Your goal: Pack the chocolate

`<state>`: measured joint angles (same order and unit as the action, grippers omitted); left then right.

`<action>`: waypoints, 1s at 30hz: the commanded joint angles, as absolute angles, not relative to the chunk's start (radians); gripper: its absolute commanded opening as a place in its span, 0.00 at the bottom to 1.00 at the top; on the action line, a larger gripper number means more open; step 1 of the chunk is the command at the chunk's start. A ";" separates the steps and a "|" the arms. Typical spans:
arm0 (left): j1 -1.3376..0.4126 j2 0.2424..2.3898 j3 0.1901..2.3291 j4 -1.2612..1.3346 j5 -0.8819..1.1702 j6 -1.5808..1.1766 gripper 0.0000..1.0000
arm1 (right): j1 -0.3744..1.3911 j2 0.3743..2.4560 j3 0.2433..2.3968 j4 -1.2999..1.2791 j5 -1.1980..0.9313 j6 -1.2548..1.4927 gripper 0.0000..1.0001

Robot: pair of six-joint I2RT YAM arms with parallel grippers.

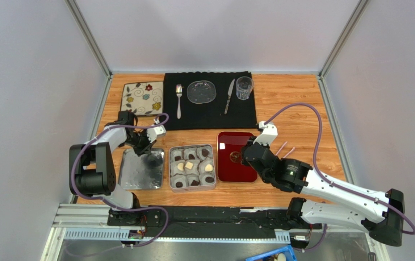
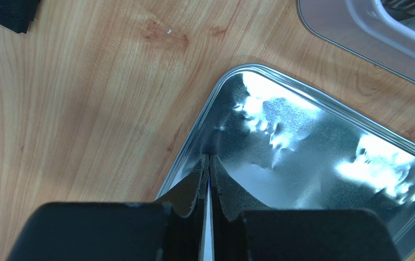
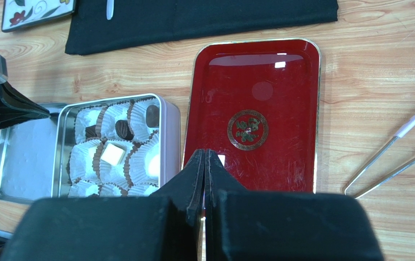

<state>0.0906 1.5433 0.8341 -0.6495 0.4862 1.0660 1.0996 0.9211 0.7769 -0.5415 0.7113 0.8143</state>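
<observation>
Left jaws on lid (image 2: 302, 141) rim, chocolate (image 3: 112, 154) in neighbouring tin (image 3: 170, 136).

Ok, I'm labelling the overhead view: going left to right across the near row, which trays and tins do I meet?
lid → tin → red tray
</observation>
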 commanded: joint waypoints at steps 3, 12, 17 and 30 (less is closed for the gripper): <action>0.094 1.502 0.853 -0.634 0.477 1.115 0.05 | 1.109 0.891 0.772 -0.532 0.712 0.838 0.00; 0.094 1.450 0.836 -0.620 0.446 1.154 0.00 | 1.117 0.876 0.755 -0.538 0.710 0.853 0.00; 0.094 1.466 0.841 -0.623 0.443 1.151 0.00 | 1.118 0.864 0.747 -0.549 0.710 0.861 0.00; 0.094 1.483 0.867 -0.641 0.503 1.137 0.72 | 1.118 0.885 0.741 -0.534 0.704 0.856 0.00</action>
<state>0.0914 1.4746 0.8341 -0.6250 0.4511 1.1213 1.1122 0.8822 0.7376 -0.5518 0.6949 0.8421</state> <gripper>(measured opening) 0.649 0.005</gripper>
